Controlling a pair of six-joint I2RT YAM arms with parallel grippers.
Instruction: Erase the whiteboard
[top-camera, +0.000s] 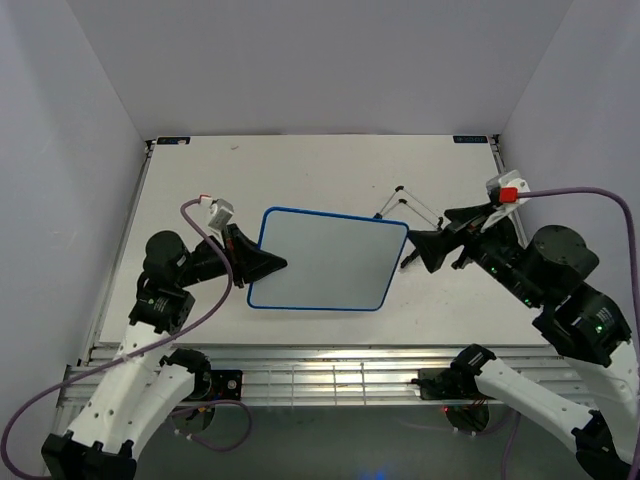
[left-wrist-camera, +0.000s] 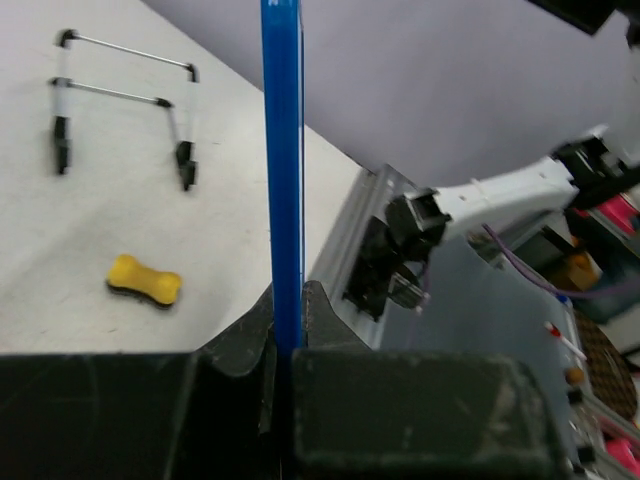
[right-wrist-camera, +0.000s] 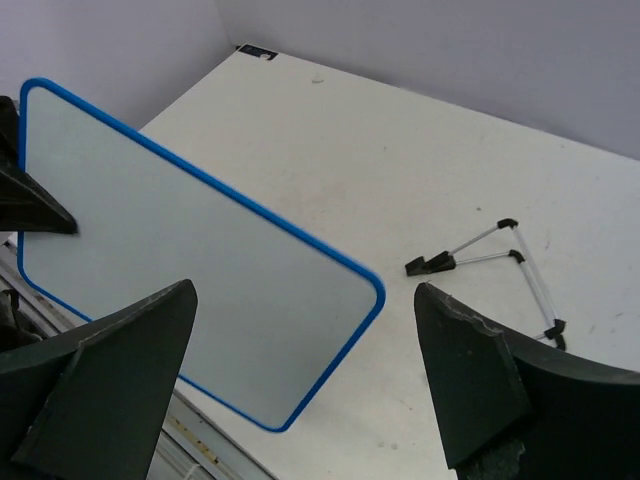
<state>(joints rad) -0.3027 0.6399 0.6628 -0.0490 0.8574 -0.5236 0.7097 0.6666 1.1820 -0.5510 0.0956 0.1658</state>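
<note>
The whiteboard (top-camera: 325, 260) is a white board with a thin blue rim, and its face shows no marks. My left gripper (top-camera: 272, 263) is shut on its left edge. In the left wrist view the blue rim (left-wrist-camera: 282, 150) runs edge-on between the fingers of that gripper (left-wrist-camera: 288, 300). The board is held off the table and shows from above in the right wrist view (right-wrist-camera: 180, 260). My right gripper (top-camera: 415, 250) is open and empty just off the board's right edge, its jaws wide apart (right-wrist-camera: 305, 290). A small yellow eraser (left-wrist-camera: 145, 281) lies on the table and is hidden in the top view.
A wire stand with black feet (top-camera: 405, 203) lies on the table behind the board's right corner; it also shows in the left wrist view (left-wrist-camera: 120, 95) and the right wrist view (right-wrist-camera: 500, 260). The table's metal front rail (top-camera: 320, 375) runs below the board.
</note>
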